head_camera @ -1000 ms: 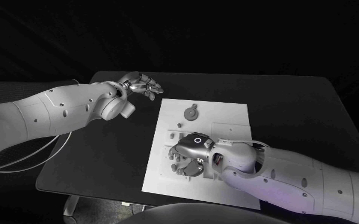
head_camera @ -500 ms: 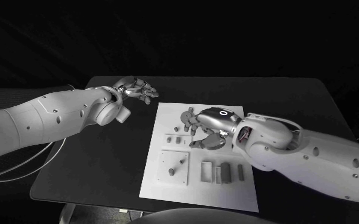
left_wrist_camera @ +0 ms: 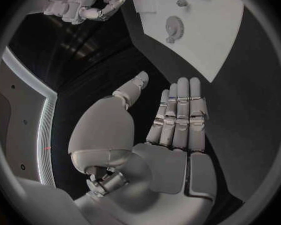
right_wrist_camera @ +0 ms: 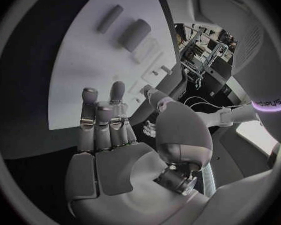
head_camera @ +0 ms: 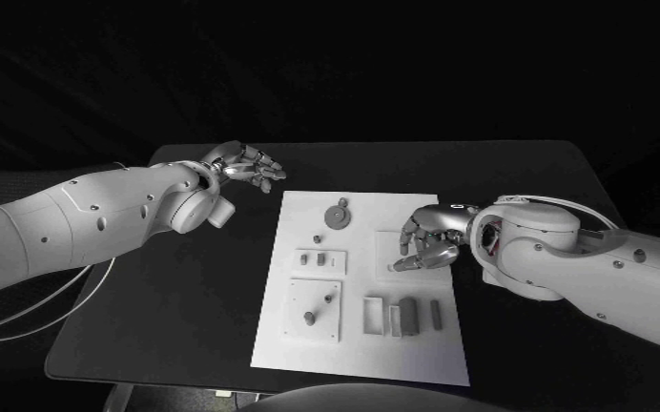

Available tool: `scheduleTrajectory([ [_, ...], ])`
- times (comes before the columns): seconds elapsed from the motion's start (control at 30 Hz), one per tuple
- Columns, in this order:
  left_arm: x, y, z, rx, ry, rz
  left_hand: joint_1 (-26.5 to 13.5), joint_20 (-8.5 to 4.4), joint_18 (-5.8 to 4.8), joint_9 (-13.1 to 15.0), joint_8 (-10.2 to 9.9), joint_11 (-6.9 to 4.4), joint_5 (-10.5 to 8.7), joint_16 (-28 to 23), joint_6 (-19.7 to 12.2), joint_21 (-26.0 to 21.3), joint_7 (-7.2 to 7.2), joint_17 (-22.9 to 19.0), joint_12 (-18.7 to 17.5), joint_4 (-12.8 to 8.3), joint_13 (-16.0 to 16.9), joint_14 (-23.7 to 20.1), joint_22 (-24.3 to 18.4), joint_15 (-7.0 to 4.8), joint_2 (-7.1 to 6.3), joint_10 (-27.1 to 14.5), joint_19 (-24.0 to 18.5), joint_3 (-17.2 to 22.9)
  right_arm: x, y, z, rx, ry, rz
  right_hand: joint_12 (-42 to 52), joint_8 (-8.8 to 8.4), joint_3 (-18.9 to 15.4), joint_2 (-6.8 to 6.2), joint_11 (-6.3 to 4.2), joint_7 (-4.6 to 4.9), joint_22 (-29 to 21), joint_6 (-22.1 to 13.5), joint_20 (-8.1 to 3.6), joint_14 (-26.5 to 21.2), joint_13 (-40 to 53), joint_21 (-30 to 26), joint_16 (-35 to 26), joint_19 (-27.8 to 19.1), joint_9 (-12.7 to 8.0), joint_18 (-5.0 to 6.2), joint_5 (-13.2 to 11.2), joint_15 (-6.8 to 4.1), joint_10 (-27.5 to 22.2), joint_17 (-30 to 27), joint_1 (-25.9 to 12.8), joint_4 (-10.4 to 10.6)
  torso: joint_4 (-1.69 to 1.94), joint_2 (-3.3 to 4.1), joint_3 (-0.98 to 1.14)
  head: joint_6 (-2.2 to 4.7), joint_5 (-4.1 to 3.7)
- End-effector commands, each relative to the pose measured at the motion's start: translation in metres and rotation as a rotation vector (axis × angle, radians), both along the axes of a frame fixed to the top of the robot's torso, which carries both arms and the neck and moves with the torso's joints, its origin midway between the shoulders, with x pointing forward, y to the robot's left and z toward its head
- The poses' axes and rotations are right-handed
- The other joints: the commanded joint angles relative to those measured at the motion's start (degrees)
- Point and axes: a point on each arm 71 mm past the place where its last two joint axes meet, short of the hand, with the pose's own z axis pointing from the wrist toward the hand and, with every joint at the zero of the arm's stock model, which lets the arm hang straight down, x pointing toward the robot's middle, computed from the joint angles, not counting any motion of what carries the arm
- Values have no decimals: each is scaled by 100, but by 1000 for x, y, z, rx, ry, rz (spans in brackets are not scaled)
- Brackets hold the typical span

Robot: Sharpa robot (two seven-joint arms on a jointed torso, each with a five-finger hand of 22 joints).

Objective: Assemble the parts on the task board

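Honestly, the risk I see is the right robot hand [head_camera: 426, 240]: it hangs over the right edge of the white rectangular task board [head_camera: 360, 355] with loosely curled fingers holding nothing, so coming down off-target could knock the small grey parts out of place. The left robot hand [head_camera: 248, 163] is spread and empty, off the board over the black desk [head_camera: 179, 317]. Count: one board, one round grey disc [head_camera: 337, 214], two little pegs [head_camera: 315, 259] side by side, two open white trays and two grey cylinders lying flat near the front.
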Motion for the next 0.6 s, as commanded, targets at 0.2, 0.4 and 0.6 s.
scheduleTrajectory([
  [0.2,0,-3,0,-4,7,-9,28,13,50,-8,21,13,-6,-50,-14,-35,14,21,5,-4,-12,47,10,5,5,-10,43,2,-16,-20,-20,-113,247,-156,1241,233,-91,-152,-178,-138,114,375,-145,47,1023,125,609,115,265,110,-268,-159,-174,500,-237,665,-5,2,-20,-17,-61],
  [0.4,1,-3,-1,-2,13,-10,0,13,50,-11,24,13,-3,-71,-10,-42,12,45,6,27,-20,50,14,6,16,-10,43,2,-22,-25,-30,-158,289,-167,1505,326,-203,-81,-257,-220,109,559,-228,238,1210,205,712,222,381,110,-268,-230,-100,846,-213,922,-11,-11,-29,-65,-94],
  [0.6,0,-4,-1,-2,16,-11,2,12,51,-12,25,12,-2,-77,-9,-44,11,51,6,31,-21,51,15,5,21,-9,43,6,-25,-24,-41,-144,296,-202,1543,300,-307,-88,-272,-234,106,566,-262,322,1239,224,721,233,400,110,-272,-249,-80,1032,-187,1093,-5,-11,-31,-93,-110],
])
